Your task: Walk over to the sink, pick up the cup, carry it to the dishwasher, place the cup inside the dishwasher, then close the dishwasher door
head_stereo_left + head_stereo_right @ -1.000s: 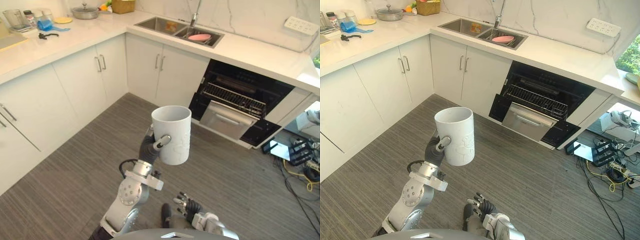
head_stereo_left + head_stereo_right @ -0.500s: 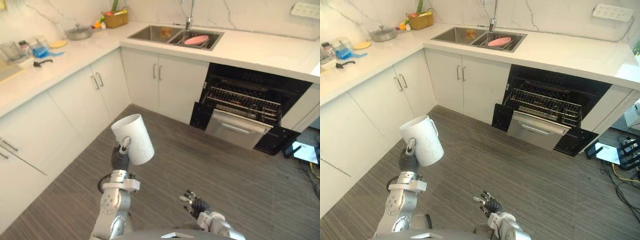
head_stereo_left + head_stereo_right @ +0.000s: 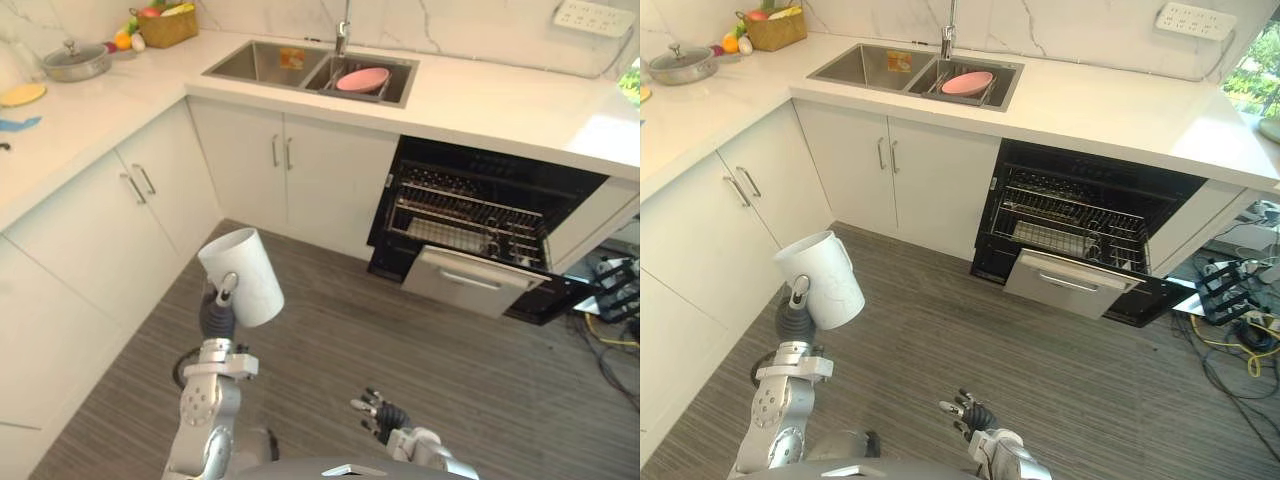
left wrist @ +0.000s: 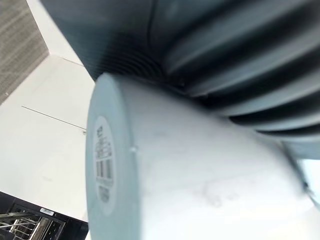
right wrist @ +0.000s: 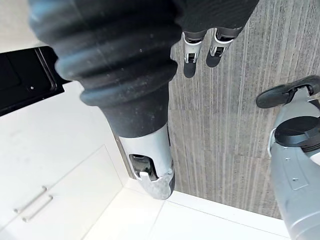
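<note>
My left hand (image 3: pixel 217 316) is raised in front of me, shut on a white cup (image 3: pixel 242 278) whose mouth tilts up and away to the left. The left wrist view has the cup's base and side (image 4: pixel 175 190) right under the hand's dark cover (image 4: pixel 225 50). The dishwasher (image 3: pixel 480 200) stands open under the counter ahead to the right. Its silver door (image 3: pixel 470 284) is lowered and its wire rack (image 3: pixel 460 215) is showing. My right hand (image 3: pixel 383 415) hangs low with its fingers (image 5: pixel 190 50) relaxed, holding nothing.
The steel sink (image 3: pixel 262 62), with a pink plate (image 3: pixel 362 78) in it, is set in the white counter left of the dishwasher. White cabinets (image 3: pixel 90 230) run along the left. Cables and boxes (image 3: pixel 612 300) lie on the floor at the far right.
The whole picture has shifted, so the camera moved: the sink and dishwasher now sit further left and nearer. The cup stays in my left hand, more tilted than a second ago.
</note>
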Robot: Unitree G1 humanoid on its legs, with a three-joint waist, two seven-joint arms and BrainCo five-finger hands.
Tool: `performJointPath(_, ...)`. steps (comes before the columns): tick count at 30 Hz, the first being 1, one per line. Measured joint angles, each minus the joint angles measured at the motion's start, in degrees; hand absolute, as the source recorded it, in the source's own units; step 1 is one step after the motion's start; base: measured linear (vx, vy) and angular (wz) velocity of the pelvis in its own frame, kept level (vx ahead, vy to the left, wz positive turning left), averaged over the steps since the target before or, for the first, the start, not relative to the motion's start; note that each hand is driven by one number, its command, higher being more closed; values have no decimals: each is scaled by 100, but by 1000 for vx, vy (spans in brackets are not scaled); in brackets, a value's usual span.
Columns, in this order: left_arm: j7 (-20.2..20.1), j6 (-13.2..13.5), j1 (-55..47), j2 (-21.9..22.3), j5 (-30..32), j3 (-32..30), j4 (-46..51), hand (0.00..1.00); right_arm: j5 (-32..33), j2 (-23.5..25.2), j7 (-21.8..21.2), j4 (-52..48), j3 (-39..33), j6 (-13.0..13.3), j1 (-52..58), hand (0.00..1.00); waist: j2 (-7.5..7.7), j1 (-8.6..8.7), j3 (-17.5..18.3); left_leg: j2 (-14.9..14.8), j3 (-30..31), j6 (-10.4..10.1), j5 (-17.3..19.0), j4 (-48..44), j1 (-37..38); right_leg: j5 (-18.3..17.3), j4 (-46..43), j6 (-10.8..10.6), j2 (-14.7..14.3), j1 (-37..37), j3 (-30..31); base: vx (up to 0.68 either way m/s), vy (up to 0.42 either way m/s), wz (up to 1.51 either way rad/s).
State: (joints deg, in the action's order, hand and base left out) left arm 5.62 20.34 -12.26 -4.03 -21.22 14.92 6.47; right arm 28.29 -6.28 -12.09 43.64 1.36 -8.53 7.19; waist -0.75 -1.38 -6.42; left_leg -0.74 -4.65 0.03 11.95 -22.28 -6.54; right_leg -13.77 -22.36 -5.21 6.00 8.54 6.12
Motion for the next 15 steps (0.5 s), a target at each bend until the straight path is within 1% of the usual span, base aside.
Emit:
performJointPath(1, -5, -16, 41, -25, 6, 17, 0, 100, 87, 42, 41, -5, -59, 29, 20, 0, 55, 22, -25, 107, -61, 52, 11, 185, 269, 54, -940, -149, 72, -348, 56, 168, 114, -22)
performJointPath(2, -11, -50, 69, -92, 20, 18, 54, 100, 94, 64, 103, -4, -126, 100, 21, 0, 139, 59, -72, 187, -129, 113, 56, 312, 537, 334, -1860, -529, 143, -755, 118, 233, 135, -25)
performJointPath(3, -10, -84, 66, -222, 143, 55, 127, 100, 95, 116, 151, -16, -210, 183, 70, 0, 290, 120, -79, 292, -169, 177, 94, 552, 900, 1006, -2877, -537, 227, -1178, 102, 214, 109, -24)
performJointPath(4, 3, -116, 70, -299, 268, 94, 152, 100, 88, 116, 166, -99, -224, 308, 176, 0, 239, 153, -5, 324, -205, 217, 95, 773, 1103, 1302, -3440, -242, 252, -1461, 87, 257, 102, -31)
performJointPath(5, 46, -131, 87, -338, 409, 82, 176, 100, 57, 142, 166, -271, -199, 363, 234, 0, 345, 231, 40, 319, -264, 255, 115, 968, 1327, 917, -3880, -27, 264, -1874, -55, 237, 37, -29)
performJointPath(6, 74, -152, 147, -355, 454, 84, 176, 100, 55, 170, 166, -401, -198, 402, 241, 0, 311, 296, 78, 296, -297, 274, 118, 1088, 1446, 560, -3957, 68, 255, -2172, -236, 235, 15, -24)
performJointPath(7, 116, -188, 210, -389, 459, 84, 176, 100, 55, 202, 165, -496, -197, 470, 251, 0, 323, 360, 80, 253, -331, 257, 143, 1171, 1520, 325, -3836, 116, 235, -2439, -448, 338, -39, -9)
performJointPath(8, 128, -243, 256, -396, 456, 100, 179, 100, 50, 260, 180, -622, -201, 518, 255, 0, 295, 471, 80, 125, -357, 183, 200, 1218, 1607, 89, -3363, 216, 159, -2696, -746, 235, -41, 0)
performJointPath(9, 132, -270, 274, -394, 454, 100, 179, 100, 48, 266, 203, -703, -192, 515, 270, 0, 270, 508, 76, 61, -358, 121, 214, 1232, 1693, 13, -3048, 244, 127, -2767, -904, 475, -85, -3)
performJointPath(10, 125, -349, 336, -390, 450, 106, 180, 100, 38, 266, 260, -845, -192, 492, 297, 0, 190, 530, 42, -121, -391, 18, 293, 1240, 1870, -37, -2184, 291, -1, -2770, -1204, 498, -92, -13)
performJointPath(11, 83, -385, 375, -387, 445, 104, 198, 100, 40, 246, 295, -927, -150, 446, 398, 0, 153, 517, 33, -269, -444, -150, 404, 1184, 2021, 216, -1125, 379, -207, -2670, -1491, 610, -108, -22)
performJointPath(12, 48, -387, 374, -393, 434, 81, 218, 100, 49, 254, 332, -965, -112, 432, 435, 0, 183, 495, 49, -282, -487, -235, 480, 1109, 2088, 581, -510, 487, -270, -2544, -1594, 527, -124, -31)
performJointPath(13, -9, -392, 352, -432, 400, 74, 318, 100, 55, 325, 409, -1127, 19, 415, 597, 0, 373, 478, 75, -196, -533, -372, 695, 931, 2224, 1622, 258, 783, -252, -2415, -1657, 492, -100, -43)
performJointPath(14, -26, -432, 317, -189, 379, 94, 310, 100, 57, 115, 420, -1351, -33, 362, 596, 0, 43, 494, 67, -498, -619, -408, 858, 708, 2289, 1526, 104, 915, -493, -2294, -1778, 456, -94, -43)
performJointPath(15, -46, -432, 326, -147, 383, 118, 352, 100, 56, 72, 463, -1395, -58, 362, 584, 0, 1, 496, 61, -518, -670, -384, 848, 633, 2279, 1440, 165, 895, -547, -2245, -1753, 388, -73, -46)
